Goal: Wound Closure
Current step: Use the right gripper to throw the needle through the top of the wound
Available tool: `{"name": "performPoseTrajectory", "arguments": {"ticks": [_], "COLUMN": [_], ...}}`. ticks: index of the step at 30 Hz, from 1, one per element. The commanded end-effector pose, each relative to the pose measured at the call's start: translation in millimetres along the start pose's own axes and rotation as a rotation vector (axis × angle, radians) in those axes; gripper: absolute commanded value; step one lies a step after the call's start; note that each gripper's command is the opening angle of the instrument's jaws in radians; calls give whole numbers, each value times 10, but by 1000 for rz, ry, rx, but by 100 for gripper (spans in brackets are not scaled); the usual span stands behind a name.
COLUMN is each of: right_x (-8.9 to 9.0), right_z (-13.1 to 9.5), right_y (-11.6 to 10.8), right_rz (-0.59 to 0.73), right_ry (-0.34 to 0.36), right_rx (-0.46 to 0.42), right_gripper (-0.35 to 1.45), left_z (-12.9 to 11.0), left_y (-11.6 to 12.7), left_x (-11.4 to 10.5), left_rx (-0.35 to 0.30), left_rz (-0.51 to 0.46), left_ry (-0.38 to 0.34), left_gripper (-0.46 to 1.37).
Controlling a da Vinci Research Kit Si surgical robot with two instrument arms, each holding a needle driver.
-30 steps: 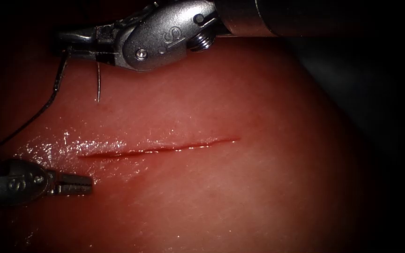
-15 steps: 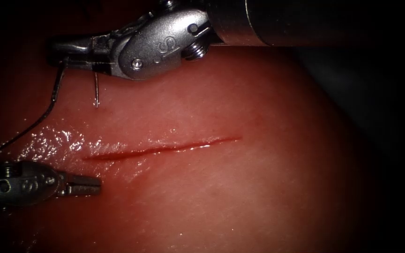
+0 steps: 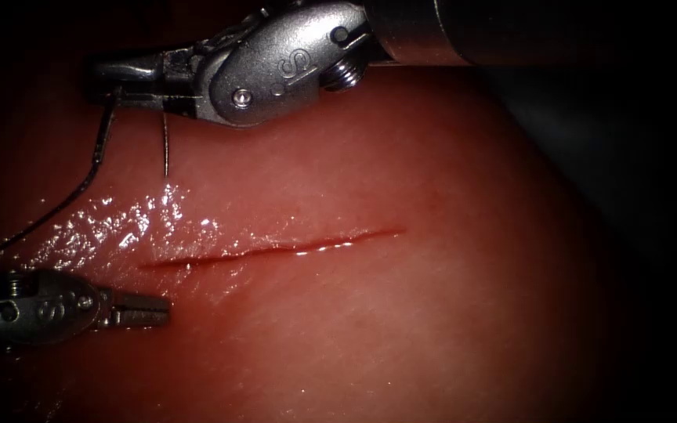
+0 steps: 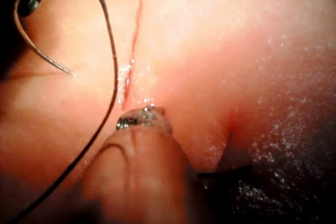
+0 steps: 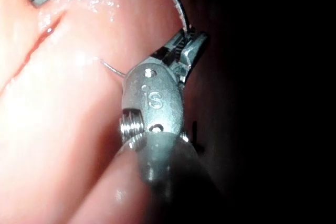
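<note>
- Tissue [image 3: 432, 329]: pork belly surface, glistening with wet highlights near the left end of the cut.
- Cut [image 3: 276, 249]: a thin red line running roughly left to right across the tissue in the endoscope view, edges lying close together, with no stitch in it.
- Right tool [image 3: 131, 82]: enters from the upper right in the endoscope view and reaches over to the upper left, above the tissue on the far side of the cut. Its jaws are pressed together, pinching the needle near the thread end of its curve.
- Needle [image 3: 165, 145]: curved, held clear of the tissue and not in it; in the endoscope view its free part hangs down from the jaws with the point aimed at the tissue above the left end of the cut. The left wrist view shows its arc [image 4: 39, 51] and sharp tip just off the surface.
- Thread [image 3: 80, 184]: dark strand leaving the needle's rear end at the right tool's jaws, curving down and out to the left edge.
- Left tool [image 3: 146, 309]: low at the left, just below the left end of the cut, jaws pressed together and holding nothing; its tip lies near the tissue surface.
</note>
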Motion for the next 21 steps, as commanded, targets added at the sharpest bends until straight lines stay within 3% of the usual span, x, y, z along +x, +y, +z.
{"name": "performPoseTrajectory", "arguments": {"ticks": [1,13,21], "right_x": [0,10,10], "right_z": [-1,-9,-11], "right_y": [-1,11,3], "right_rz": [-7,-94,-112], "right_ry": [1,3,6], "right_rx": [-3,6,9], "right_gripper": [-35,-35,-35], "left_z": [0,0,0], "left_y": [0,0,0], "left_x": [0,0,0], "left_rx": [-5,-5,-5], "left_rz": [0,0,0], "left_ry": [0,0,0], "left_gripper": [-35,-35,-35]}}
